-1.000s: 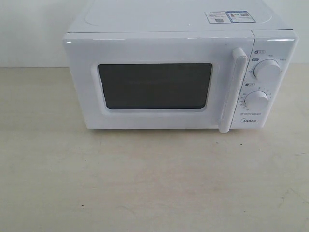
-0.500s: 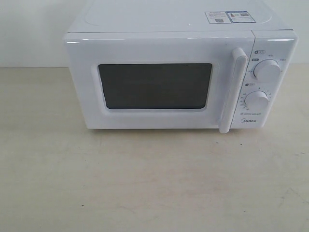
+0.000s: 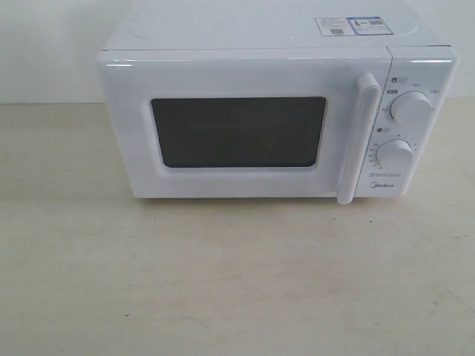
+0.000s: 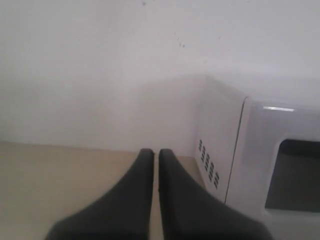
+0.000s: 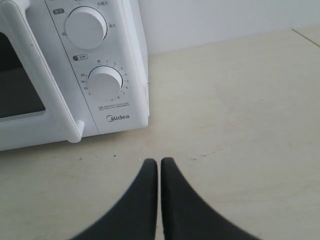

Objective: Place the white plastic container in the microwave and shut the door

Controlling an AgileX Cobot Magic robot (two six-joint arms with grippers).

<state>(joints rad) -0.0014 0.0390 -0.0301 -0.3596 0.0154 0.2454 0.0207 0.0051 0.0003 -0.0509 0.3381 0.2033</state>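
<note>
The white microwave [image 3: 274, 119] stands at the back of the beige table, its door [image 3: 237, 130] shut with the dark window facing me and the bar handle [image 3: 360, 137] at its right edge. The white plastic container is out of view in every frame. My left gripper [image 4: 151, 152] is shut and holds nothing; it hangs off the microwave's vented side wall [image 4: 212, 150]. My right gripper [image 5: 160, 161] is shut and holds nothing, over the table in front of the knob panel [image 5: 97, 60]. Neither gripper shows in the exterior view.
A pale wall [image 3: 52, 44] runs behind the microwave. The beige tabletop [image 3: 237, 282] stretches in front of and beside it. A sticker [image 3: 350, 26] lies on the microwave's top.
</note>
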